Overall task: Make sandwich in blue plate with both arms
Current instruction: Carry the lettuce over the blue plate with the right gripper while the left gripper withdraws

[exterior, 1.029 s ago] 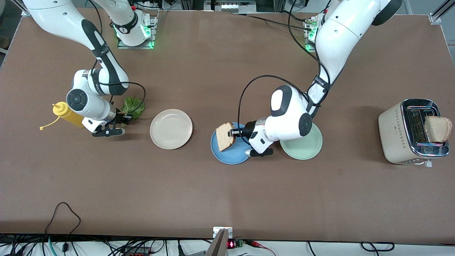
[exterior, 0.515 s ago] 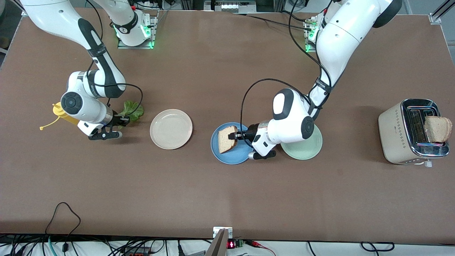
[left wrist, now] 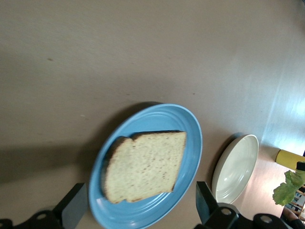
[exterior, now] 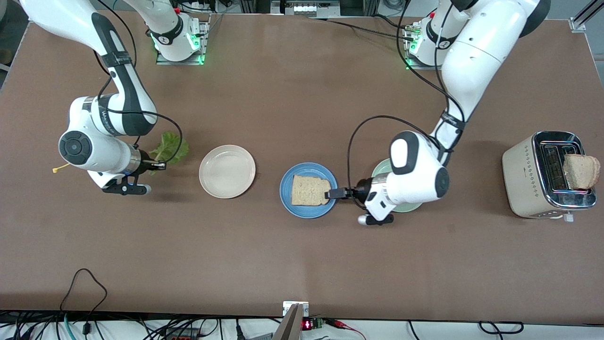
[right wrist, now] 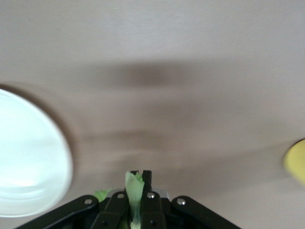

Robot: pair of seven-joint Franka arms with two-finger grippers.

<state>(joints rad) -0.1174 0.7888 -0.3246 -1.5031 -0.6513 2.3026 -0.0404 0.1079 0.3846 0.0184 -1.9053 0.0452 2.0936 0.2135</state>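
One slice of bread (exterior: 309, 190) is all you have on the blue plate (exterior: 288, 200) so far: it lies flat there, nothing on top of it. Your left gripper (exterior: 336, 193) sits at the plate's rim on the side toward the left arm's end of the table, over that edge, its fingers (left wrist: 74, 210) spread wide on either side of the plate in the left wrist view and holding nothing. So the base layer looks done.

Next out, beside the blue plate toward the right arm's end, is the cream-white plate (exterior: 227, 171), bare. Past that, your right gripper (exterior: 159, 165) is up over the table with its fingers pinched on the stem of the lettuce leaf (exterior: 169, 147), so the filling appears to be on its way but is well apart from the bread.

Farthest from finished is the top: the second slice (exterior: 581, 171) stands in the toaster (exterior: 524, 175) at the left arm's end, untouched. You have the lettuce and that slice left to place.
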